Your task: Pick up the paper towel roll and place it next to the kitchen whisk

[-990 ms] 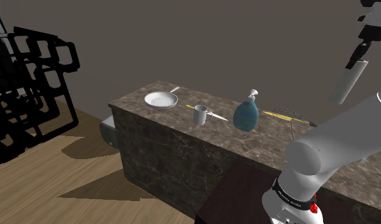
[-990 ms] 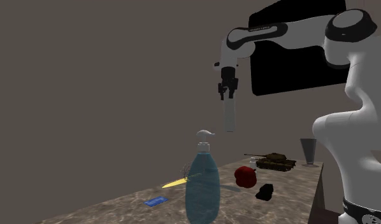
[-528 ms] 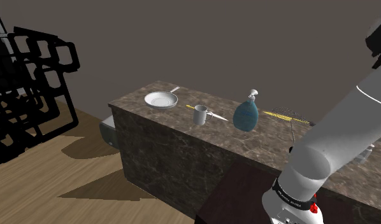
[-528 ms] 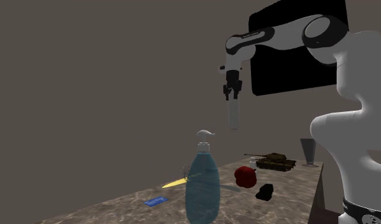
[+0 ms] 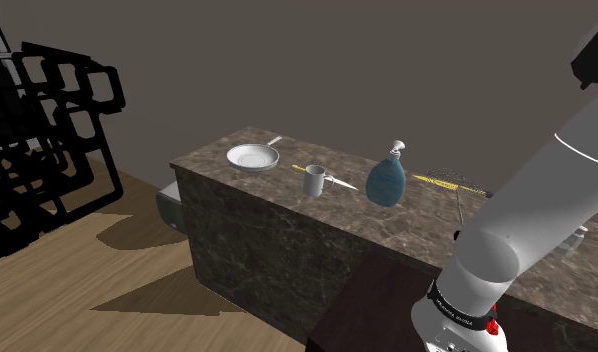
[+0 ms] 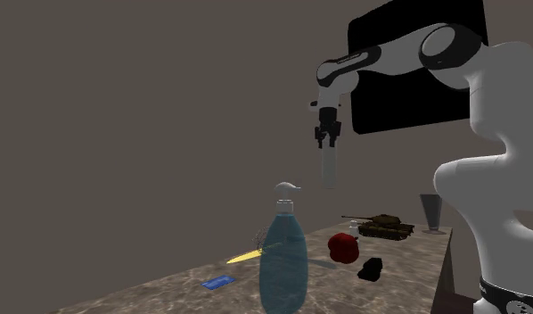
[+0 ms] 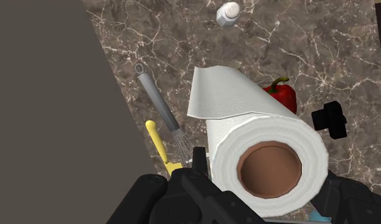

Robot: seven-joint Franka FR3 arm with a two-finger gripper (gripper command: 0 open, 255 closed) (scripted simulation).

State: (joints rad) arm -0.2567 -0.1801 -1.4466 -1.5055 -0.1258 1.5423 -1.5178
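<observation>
Shoulder view: marble counter (image 5: pixel 277 215) bearing white plate (image 5: pixel 252 157), mug (image 5: pixel 315 180) and blue bottle (image 5: pixel 387 180).

Second exterior view: gripper (image 6: pixel 327 141) high over the counter. Its fingers clasp the paper towel roll (image 6: pixel 328 168), which hangs straight down from them. Red pepper (image 6: pixel 343 247) and toy tank (image 6: pixel 385 226) lie well below.

Wrist view: fingers (image 7: pixel 189 191) clenched on the roll, brown core showing, loose sheet beyond the fingertips. Kitchen whisk (image 7: pixel 158 102) on the counter just outside one finger, beside a yellow-handled tool (image 7: pixel 157 143).

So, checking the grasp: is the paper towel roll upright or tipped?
Upright: the paper towel roll hangs vertically from the shut gripper.
</observation>
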